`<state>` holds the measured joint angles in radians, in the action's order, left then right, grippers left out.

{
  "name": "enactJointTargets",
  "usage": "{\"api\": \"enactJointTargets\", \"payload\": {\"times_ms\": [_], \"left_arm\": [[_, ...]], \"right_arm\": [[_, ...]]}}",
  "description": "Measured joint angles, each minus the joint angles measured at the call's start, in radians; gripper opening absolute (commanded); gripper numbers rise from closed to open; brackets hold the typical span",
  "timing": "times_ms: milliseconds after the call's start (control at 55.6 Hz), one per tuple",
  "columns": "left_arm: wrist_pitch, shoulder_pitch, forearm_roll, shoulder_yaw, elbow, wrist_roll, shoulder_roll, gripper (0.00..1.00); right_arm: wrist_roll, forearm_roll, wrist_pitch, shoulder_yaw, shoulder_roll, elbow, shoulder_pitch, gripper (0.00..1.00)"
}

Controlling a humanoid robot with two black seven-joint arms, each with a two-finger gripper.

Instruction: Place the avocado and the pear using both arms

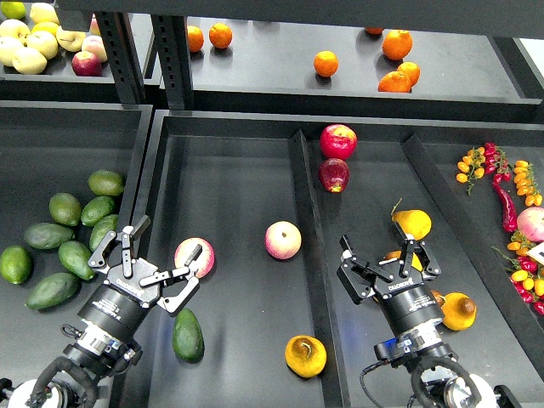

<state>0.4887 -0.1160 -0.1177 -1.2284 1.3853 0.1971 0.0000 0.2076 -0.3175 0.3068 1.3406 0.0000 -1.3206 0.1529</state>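
Glossy dark green avocado point(188, 335); yellow-orange pear point(305, 355) with sunken brown patch.

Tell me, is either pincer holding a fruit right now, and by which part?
Neither. The left pincer is open; the right pincer is open, with nothing between its fingers.

Avocado point(188, 335) lies in middle tray point(229, 195), near front, left of pear point(305, 355). Pear sits by tray's right wall. Apple point(283, 240) lies behind pear, mid-tray. Second apple point(195, 256) lies behind avocado. Pile of avocados point(64, 242) in left tray. Oranges point(395, 64) on shelf point(272, 72) at back.
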Motion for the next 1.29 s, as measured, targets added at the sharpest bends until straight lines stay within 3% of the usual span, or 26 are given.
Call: {"api": "enactJointTargets", "payload": {"times_ms": [1294], "left_arm": [[0.0,-0.018,0.004,0.019,-0.015,0.007,0.0,1.0]], "right_arm": [[0.002,0.003,0.008,-0.008,0.0,0.004,0.019,1.0]]}}
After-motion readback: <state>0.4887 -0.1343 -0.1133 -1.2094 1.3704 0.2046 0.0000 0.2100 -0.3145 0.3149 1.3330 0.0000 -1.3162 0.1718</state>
